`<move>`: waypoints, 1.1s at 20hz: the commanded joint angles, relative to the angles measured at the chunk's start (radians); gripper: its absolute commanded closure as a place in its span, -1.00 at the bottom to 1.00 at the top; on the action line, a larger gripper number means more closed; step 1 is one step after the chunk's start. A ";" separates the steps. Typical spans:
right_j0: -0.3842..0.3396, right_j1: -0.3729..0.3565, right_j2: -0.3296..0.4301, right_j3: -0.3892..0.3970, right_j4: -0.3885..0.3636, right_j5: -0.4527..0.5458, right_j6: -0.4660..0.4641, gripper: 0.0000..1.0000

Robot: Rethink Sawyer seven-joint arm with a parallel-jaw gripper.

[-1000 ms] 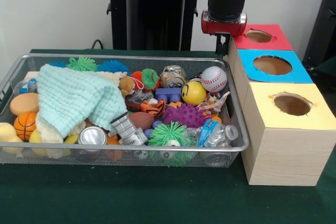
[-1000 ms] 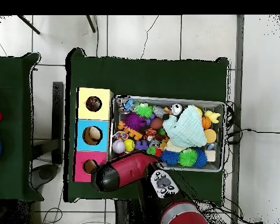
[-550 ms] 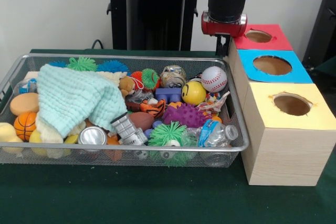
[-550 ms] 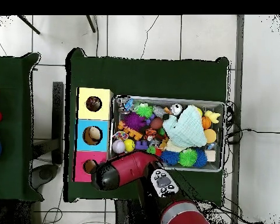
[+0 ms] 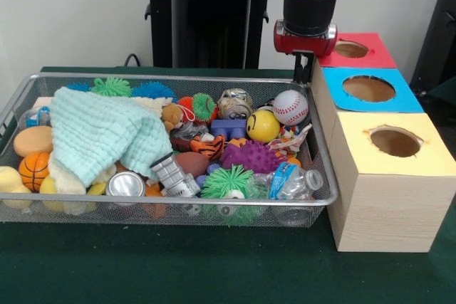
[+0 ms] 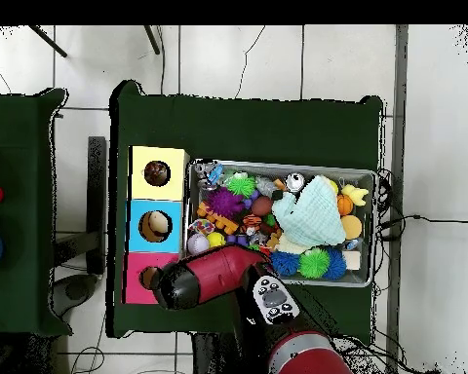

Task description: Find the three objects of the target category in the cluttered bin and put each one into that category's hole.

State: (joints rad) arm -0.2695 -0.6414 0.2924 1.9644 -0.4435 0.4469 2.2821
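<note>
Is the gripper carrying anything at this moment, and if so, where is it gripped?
No, it is empty. The gripper hangs behind the wire bin's far corner beside the red-topped box; nothing shows below it, and nothing is between its fingers.

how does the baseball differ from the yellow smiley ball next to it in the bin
The baseball is white with red stitching; the yellow smiley ball is plain yellow with a dark face printed on it. The baseball looks slightly larger. In the front view it sits nearer the bin's corner by the boxes, while the yellow smiley ball lies beside the blue block. Both are round and rest on top of the clutter.
</note>
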 commanded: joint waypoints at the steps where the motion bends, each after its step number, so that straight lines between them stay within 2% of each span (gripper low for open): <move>1: -0.028 0.131 0.035 -0.237 0.008 0.041 -0.042 1.00; 11: -0.020 0.154 0.021 -0.294 0.024 0.054 -0.017 1.00; 22: -0.014 0.149 0.010 -0.290 0.026 0.044 0.007 1.00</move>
State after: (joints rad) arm -0.2667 -0.6080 0.2927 1.8458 -0.4113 0.5410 2.2817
